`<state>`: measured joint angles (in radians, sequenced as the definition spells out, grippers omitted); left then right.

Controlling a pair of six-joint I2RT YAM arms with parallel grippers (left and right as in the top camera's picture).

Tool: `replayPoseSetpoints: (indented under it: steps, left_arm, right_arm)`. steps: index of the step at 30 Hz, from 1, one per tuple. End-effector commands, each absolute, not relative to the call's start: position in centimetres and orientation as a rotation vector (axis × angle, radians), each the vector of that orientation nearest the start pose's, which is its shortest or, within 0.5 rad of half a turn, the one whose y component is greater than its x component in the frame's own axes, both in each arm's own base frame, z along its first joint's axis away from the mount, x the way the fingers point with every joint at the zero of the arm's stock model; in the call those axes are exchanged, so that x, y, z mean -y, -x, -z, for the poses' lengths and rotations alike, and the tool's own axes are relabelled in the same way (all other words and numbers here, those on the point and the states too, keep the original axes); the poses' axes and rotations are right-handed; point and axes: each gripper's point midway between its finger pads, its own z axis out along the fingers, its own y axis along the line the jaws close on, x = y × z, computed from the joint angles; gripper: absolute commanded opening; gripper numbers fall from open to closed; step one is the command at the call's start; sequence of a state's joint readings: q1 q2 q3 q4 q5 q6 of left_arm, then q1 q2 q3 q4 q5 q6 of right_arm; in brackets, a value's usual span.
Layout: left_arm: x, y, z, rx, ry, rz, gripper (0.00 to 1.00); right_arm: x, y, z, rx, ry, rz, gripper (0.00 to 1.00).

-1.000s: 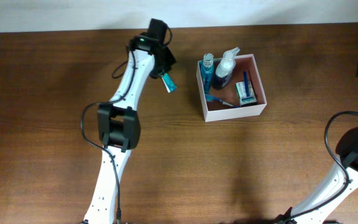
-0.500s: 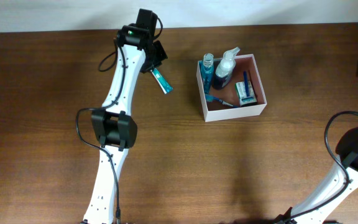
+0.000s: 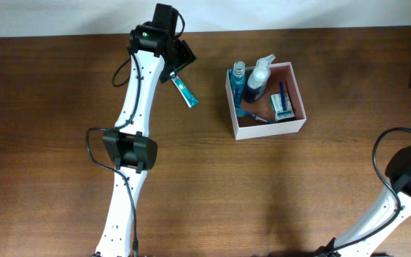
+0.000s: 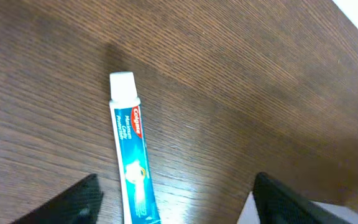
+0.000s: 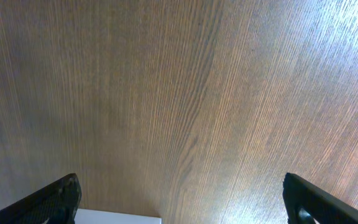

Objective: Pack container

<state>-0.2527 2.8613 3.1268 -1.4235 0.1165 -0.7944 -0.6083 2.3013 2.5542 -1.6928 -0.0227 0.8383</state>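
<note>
Brown wood covers the table [image 3: 63,143] in the overhead view. Just right of its centre sits the container [image 3: 270,130], a shallow square box with white walls and a reddish inside. It already carries a blue bottle [image 3: 239,82], a dark pump bottle [image 3: 257,84] and a green-and-white packet [image 3: 282,108], with some floor showing bare between them. Well to its left a toothpaste tube [image 3: 185,91] lies flat and slanting on the wood, with the left gripper [image 3: 176,66] poised at its upper end; to my eye that is the next piece to go in. From the left wrist camera the tube [image 4: 129,146] points its cap away and runs down between two dark fingers [image 4: 73,202]. They stand wide apart and touch nothing, so the left gripper [image 4: 173,208] is spread and empty, seemingly lined up for a pinch across the tube's body. The right wrist camera shows only wood grain between fingers [image 5: 58,196] set far apart. The right gripper [image 5: 182,205] is wide, empty and parked off to the side, presumably to leave the left arm room.
</note>
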Motion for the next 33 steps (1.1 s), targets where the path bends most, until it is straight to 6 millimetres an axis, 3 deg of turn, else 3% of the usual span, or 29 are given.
replayPoseSetpoints:
  steps: [1, 3, 22, 33]
  left_arm:
    - [16.1, -56.4, -8.6, -2.709, 0.835, 0.432, 0.81]
    - [15.4, -55.7, -8.0, -2.715, 0.927, 0.376, 0.81]
    - [14.3, -53.1, -2.9, -2.858, 1.054, 0.233, 0.81]
    - [14.0, -52.7, -1.8, -2.881, 1.070, 0.209, 0.81]
  right_arm:
    - [25.6, -37.0, -18.7, -2.251, -1.999, -0.039, 0.99]
    - [25.6, -37.0, -18.7, -2.251, -1.999, -0.039, 0.99]
    - [25.6, -37.0, -18.7, -2.251, -1.999, -0.039, 0.99]
    - [25.6, -37.0, -18.7, -2.252, -1.999, -0.038, 0.99]
